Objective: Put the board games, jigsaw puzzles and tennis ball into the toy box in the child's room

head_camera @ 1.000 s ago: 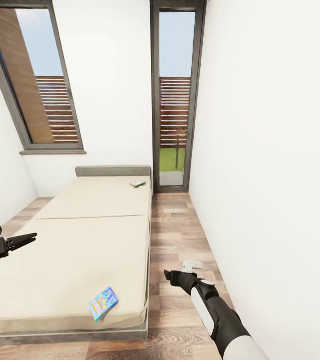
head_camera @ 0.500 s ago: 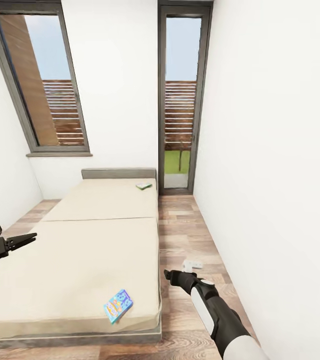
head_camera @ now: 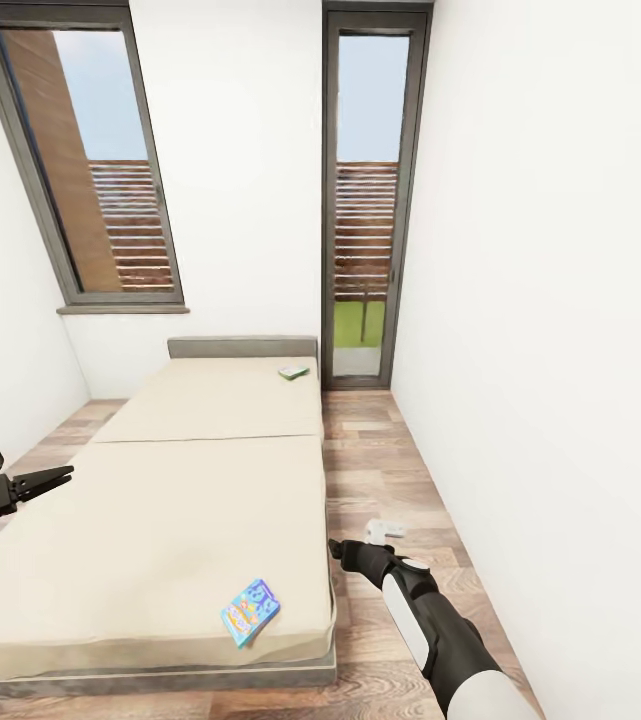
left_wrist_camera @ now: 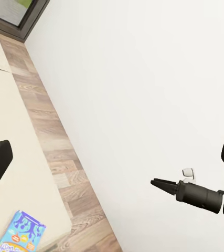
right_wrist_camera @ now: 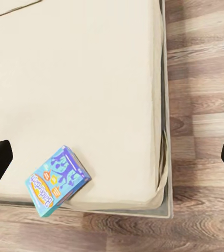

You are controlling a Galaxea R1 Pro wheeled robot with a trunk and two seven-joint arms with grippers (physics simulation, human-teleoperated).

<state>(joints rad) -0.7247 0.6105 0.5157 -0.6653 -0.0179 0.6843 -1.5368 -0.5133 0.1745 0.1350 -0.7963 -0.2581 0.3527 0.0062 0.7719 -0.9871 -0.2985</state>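
Note:
Two board games lie on the bed [head_camera: 190, 500]. A blue one [head_camera: 250, 611] rests near the mattress's front right corner, also seen in the right wrist view [right_wrist_camera: 56, 180] and the left wrist view [left_wrist_camera: 20, 239]. A small green one [head_camera: 293, 372] lies by the grey headboard. My left gripper [head_camera: 55, 476] hovers open over the bed's left edge, holding nothing. My right gripper [head_camera: 338, 548] is open over the floor beside the bed, a little right of the blue game. The table, toy box, jigsaw puzzles and tennis ball are out of view.
A strip of wood-plank floor [head_camera: 380, 470] runs between the bed and the white right wall [head_camera: 540, 350]. A tall glass door [head_camera: 365, 200] stands at its far end, and a grey-framed window [head_camera: 90, 170] is in the wall to the left of the headboard.
The camera has moved, so the bed and both games sit further right in the picture. Both arms hold the same pose and both grippers stay open.

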